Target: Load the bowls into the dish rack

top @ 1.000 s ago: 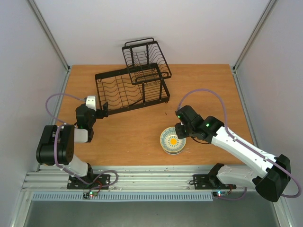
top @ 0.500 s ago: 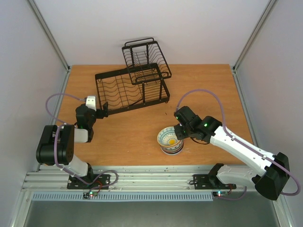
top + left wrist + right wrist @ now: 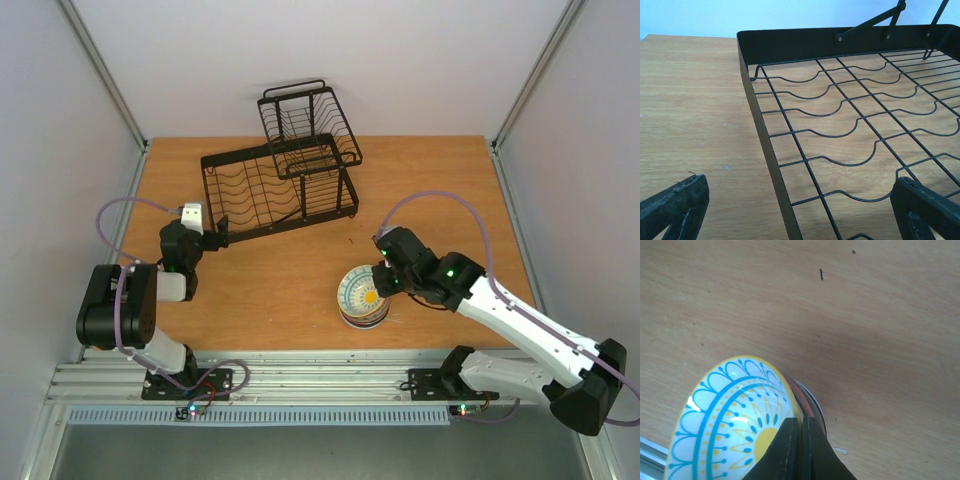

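Observation:
A stack of bowls [image 3: 362, 318] stands on the table near the front, right of centre. The top bowl [image 3: 365, 292] is white with teal pattern and a yellow centre, and it is tilted. My right gripper [image 3: 383, 281] is shut on its right rim. In the right wrist view the fingers pinch that rim [image 3: 801, 425], with the bowl [image 3: 730, 410] to the left and darker bowl rims [image 3: 810, 400] under it. The black wire dish rack [image 3: 270, 190] stands at the back. My left gripper [image 3: 213, 237] is open at the rack's near left corner [image 3: 770, 150], holding nothing.
The rack's raised basket [image 3: 310, 125] sits over its right end at the back. Grey walls close in both sides of the table. Bare wood [image 3: 280, 280] lies between the rack and the bowls.
The top bowl lay flat on the stack a second ago. The right gripper has tipped it up by its rim, and the wrist has shifted slightly right. The left arm has not moved.

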